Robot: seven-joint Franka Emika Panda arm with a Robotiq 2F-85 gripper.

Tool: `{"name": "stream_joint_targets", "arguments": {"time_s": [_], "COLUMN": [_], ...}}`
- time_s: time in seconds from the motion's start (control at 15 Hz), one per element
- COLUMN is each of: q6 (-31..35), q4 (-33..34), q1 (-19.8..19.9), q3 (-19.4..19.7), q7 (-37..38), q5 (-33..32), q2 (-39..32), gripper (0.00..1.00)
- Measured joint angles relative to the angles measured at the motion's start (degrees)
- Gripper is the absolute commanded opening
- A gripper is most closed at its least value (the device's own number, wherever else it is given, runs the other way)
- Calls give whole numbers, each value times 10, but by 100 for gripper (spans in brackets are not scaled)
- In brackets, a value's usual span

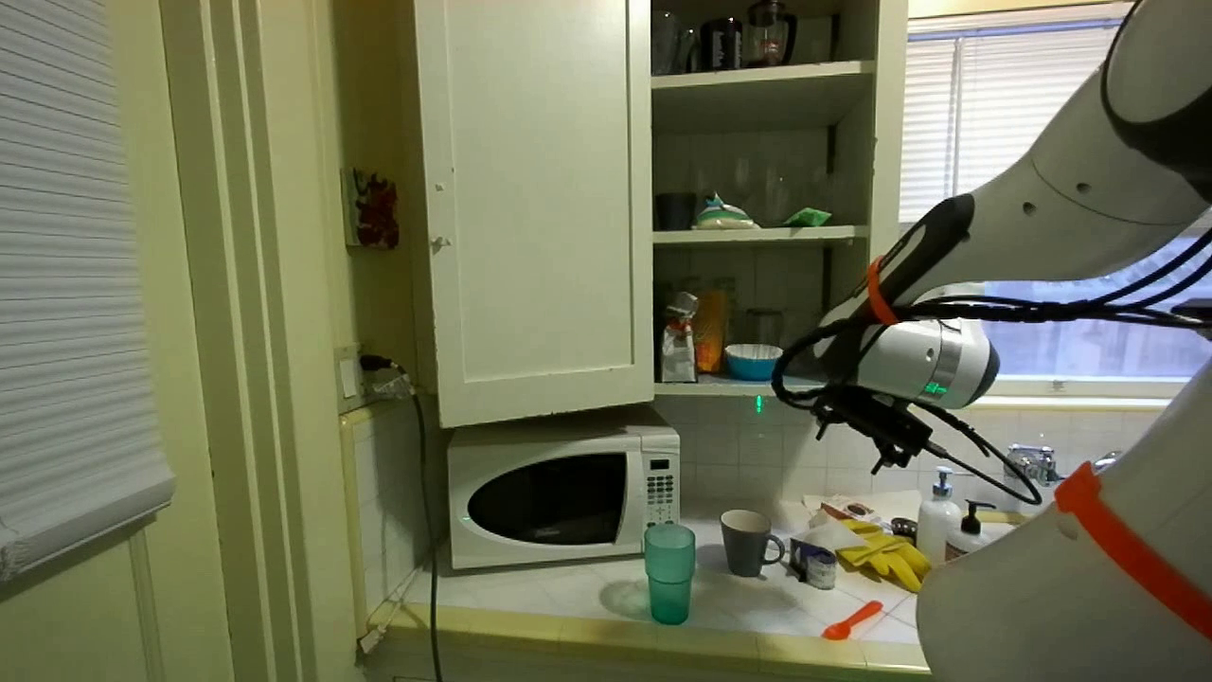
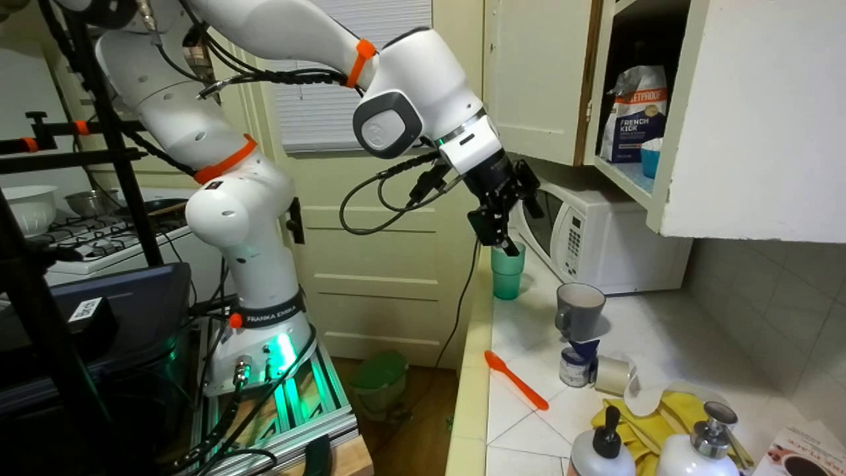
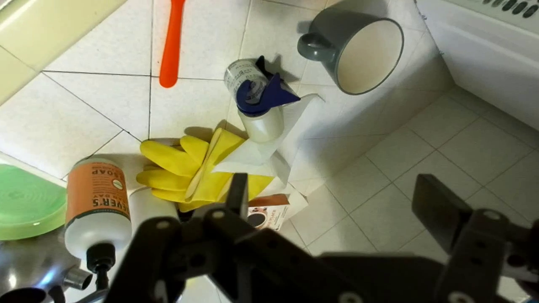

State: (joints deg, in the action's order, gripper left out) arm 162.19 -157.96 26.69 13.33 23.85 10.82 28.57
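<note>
My gripper (image 3: 337,195) stands open above the counter, its fingers wide apart and nothing between them. In an exterior view the gripper (image 2: 524,230) hangs in the air in front of the microwave (image 2: 628,231), apart from the things below. A grey mug (image 3: 358,50) stands on the counter near the microwave, and a teal cup (image 1: 669,574) is beside it at the counter's front. An orange spoon (image 2: 517,380) lies flat on the tiles. Near the mug are a small can with a dark blue flap (image 3: 248,80) and a pale container (image 3: 264,125) on its side.
Yellow gloves (image 3: 181,168), papers and soap bottles (image 3: 99,202) crowd the sink end. Above hangs a cabinet with its door (image 1: 540,208) open. Its shelves hold a blue bowl (image 1: 753,362), a coffee bag (image 2: 636,119) and glassware. A tiled wall (image 3: 404,176) backs the counter.
</note>
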Motion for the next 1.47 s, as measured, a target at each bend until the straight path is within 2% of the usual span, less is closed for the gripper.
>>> {"name": "stream_joint_targets", "arguments": {"time_s": [0.33,0.4,0.53,1.0,1.47], "q6": [18,18,18,13,-76], "q4": [0,0,0,3,44], "q1": [-141,-157,-167,-167,-163], "q3": [159,178,190,189,201], "q7": [-143,-156,-162,-161,-163], "q5": [160,176,184,182,144], "q2": [-39,-45,-51,-58,-149], "gripper": [100,100,100,100,100]}}
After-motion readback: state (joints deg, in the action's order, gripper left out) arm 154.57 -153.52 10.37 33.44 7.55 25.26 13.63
